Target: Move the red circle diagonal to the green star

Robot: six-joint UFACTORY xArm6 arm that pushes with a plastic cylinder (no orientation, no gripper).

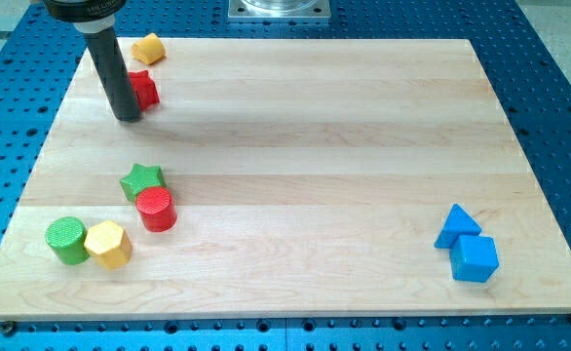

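The red circle [156, 210], a short red cylinder, stands on the wooden board at the view's lower left. It touches the green star [142, 180], which lies just above and to its left. My tip [128, 116] rests on the board well above both, at the view's upper left. It is beside a red block [145, 90], on that block's left side.
A yellow block [148, 48] sits near the board's top left edge. A green cylinder [66, 241] and a yellow hexagon block [108, 244] stand side by side at the lower left. A blue triangle [457, 226] and a blue cube [475, 258] sit at the lower right.
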